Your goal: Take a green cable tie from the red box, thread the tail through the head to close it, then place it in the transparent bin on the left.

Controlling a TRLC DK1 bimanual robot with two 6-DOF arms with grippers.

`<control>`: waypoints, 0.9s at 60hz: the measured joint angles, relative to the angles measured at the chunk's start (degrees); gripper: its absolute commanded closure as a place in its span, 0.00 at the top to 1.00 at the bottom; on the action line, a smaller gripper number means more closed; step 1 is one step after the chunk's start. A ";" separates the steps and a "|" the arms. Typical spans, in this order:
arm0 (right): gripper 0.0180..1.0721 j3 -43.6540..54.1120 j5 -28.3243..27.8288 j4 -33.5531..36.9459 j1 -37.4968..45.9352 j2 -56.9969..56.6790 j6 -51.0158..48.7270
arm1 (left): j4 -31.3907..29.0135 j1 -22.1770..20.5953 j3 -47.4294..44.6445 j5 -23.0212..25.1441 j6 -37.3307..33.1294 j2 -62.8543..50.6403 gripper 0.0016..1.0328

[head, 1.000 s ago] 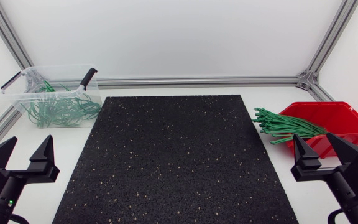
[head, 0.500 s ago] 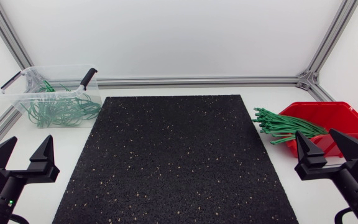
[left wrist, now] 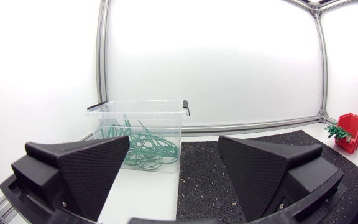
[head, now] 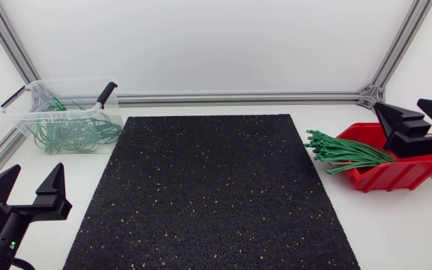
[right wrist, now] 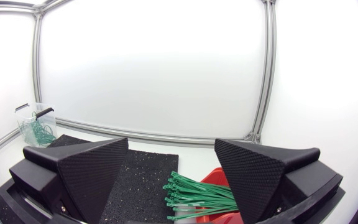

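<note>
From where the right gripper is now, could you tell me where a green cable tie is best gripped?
Probably by the free ends of the green cable ties, which fan out past the open front of the red box. Bring the open right gripper down from above, straddling one outer strand, clear of the walls.

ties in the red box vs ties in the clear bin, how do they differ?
The box ties lie straight; the bin ties are curled into loops. The box ties form a parallel bundle; the bin ties a tangled heap. The box ties poke out over the red box rim toward the mat; the bin ties stay within the transparent bin walls. Both are green.
</note>
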State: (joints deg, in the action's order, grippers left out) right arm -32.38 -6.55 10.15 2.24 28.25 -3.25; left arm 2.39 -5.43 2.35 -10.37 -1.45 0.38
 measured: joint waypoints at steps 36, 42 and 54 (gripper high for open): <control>0.96 -28.96 -4.02 29.07 5.31 40.26 -37.16 | -0.02 0.00 0.00 0.00 0.00 0.00 0.96; 0.96 -32.76 -4.15 35.82 5.84 45.59 -44.11 | -0.02 0.00 0.00 0.00 0.00 0.00 0.96; 0.92 -36.20 -3.65 42.36 6.88 52.98 -58.42 | -0.04 0.00 0.00 0.02 0.00 0.00 0.96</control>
State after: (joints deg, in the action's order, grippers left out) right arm -68.58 -10.20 52.51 9.13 81.23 -61.67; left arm 2.35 -5.43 2.35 -10.35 -1.45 0.38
